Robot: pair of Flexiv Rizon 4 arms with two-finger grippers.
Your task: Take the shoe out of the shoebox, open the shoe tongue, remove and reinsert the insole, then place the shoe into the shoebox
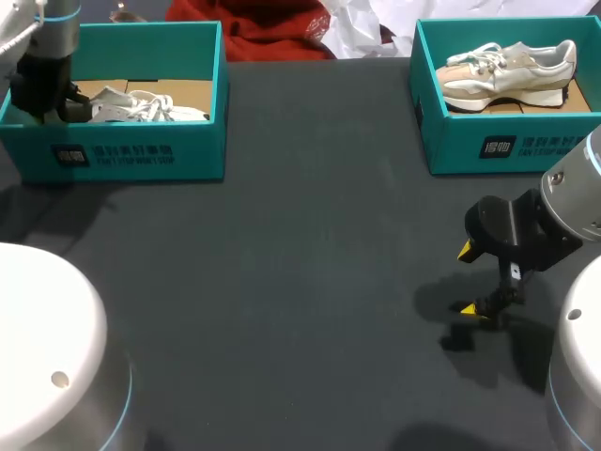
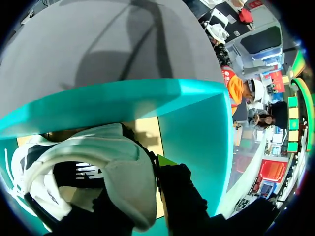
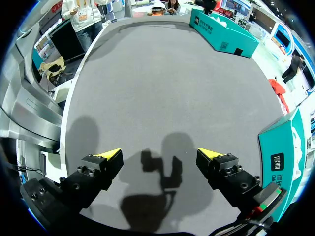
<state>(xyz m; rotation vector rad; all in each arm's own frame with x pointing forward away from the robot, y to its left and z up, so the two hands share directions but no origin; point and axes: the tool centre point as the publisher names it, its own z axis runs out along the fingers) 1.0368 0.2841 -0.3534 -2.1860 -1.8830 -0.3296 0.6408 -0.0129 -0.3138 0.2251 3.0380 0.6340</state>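
**Q:** Where is the shoe, and what are your jaws doing?

**A:** The white shoe (image 2: pixel 98 162) lies in the left shoebox (image 1: pixel 131 155) on the cardboard floor. My left gripper (image 1: pixel 56 99) is down inside the box at the heel end. In the left wrist view the padded heel collar sits right against the gripper, partly over it. The jaws have clenched on it, though the shoe hides much of them. My right gripper (image 3: pixel 160 157) hangs released, jaws spread wide. Nothing is between them but bare table (image 1: pixel 300 282) below.

**Q:** How will the shoe handle?

**A:** Light, I judge, and soft up top. The collar and tongue are fabric and foam and will fold under a pinch. The sole should be the stiffer part. The laces are loose and could snag on the box wall.

**Q:** Best place to take hold?

**A:** The heel collar, one jaw inside the opening and one outside on the heel counter. That should hold firm enough to lift without crushing. The box wall stands close beside my left jaws, so a straight-up lift looks safest.

**Q:** Anything else nearby?

**A:** A right shoebox (image 1: pixel 498 146) holding a beige shoe (image 1: pixel 512 70), beyond my right jaws and not touched.
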